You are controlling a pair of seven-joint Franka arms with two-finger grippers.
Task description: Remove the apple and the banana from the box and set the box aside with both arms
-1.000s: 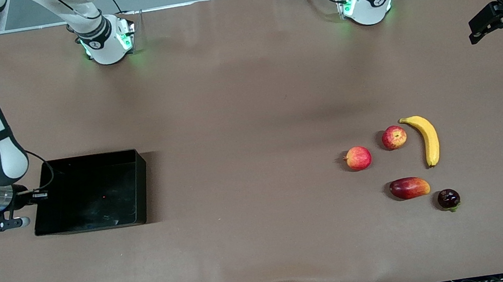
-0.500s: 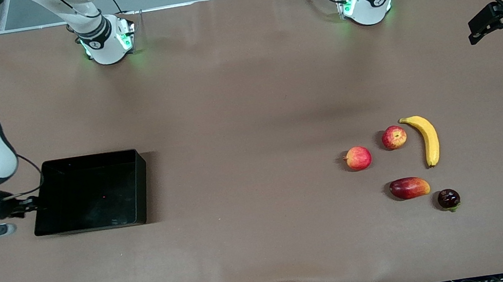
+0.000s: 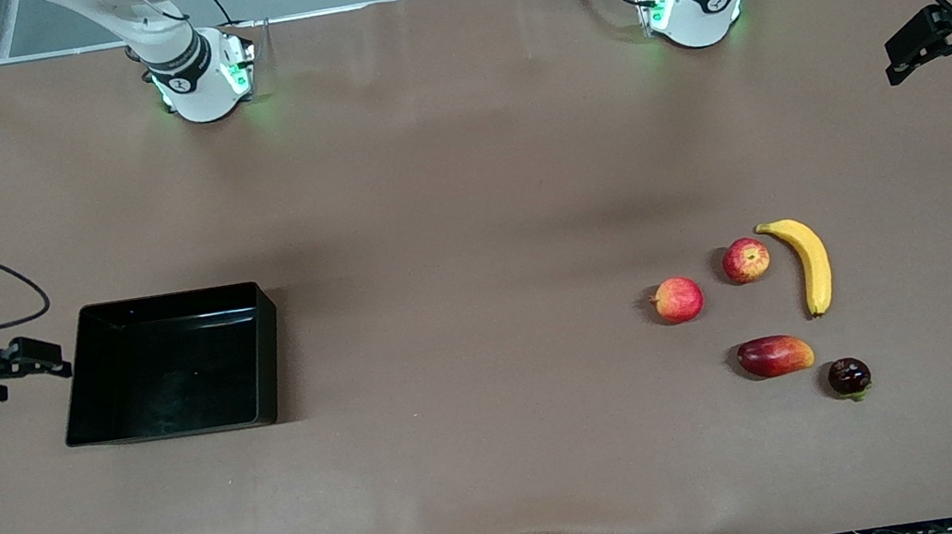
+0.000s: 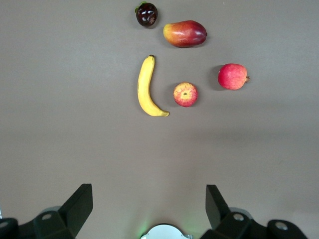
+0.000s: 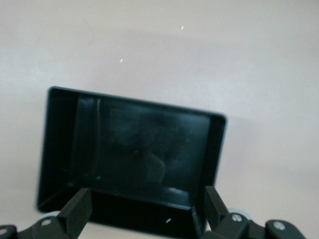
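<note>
Fruit lies in a loose cluster toward the left arm's end of the table (image 3: 462,166), whose matte brown cover is faintly rippled at the edge nearest the front camera. There are five pieces: one long, curved, smooth yellow banana (image 3: 808,262), two small round red apples, one streaked with yellow (image 3: 746,260) and one rosier (image 3: 678,299), one oblong red-orange mango (image 3: 774,355), and one small dark purple fruit (image 3: 849,377) with a glossy skin. The streaked apple sits just beside the banana; mango and purple fruit lie nearer the camera.

One box (image 3: 173,365), a shallow rectangular tray of glossy black plastic with low walls, rests toward the right arm's end, nothing inside it.

The right gripper (image 3: 32,357) hangs just off the box's outer short wall, fingers (image 5: 75,211) spread wide and holding nothing. A second ago it sat at that wall, over the rim; since then it has let go and drawn away, while the box has stayed put.

The left gripper (image 4: 148,206) waits above bare table at its own end, fingers wide apart and empty, unchanged.
</note>
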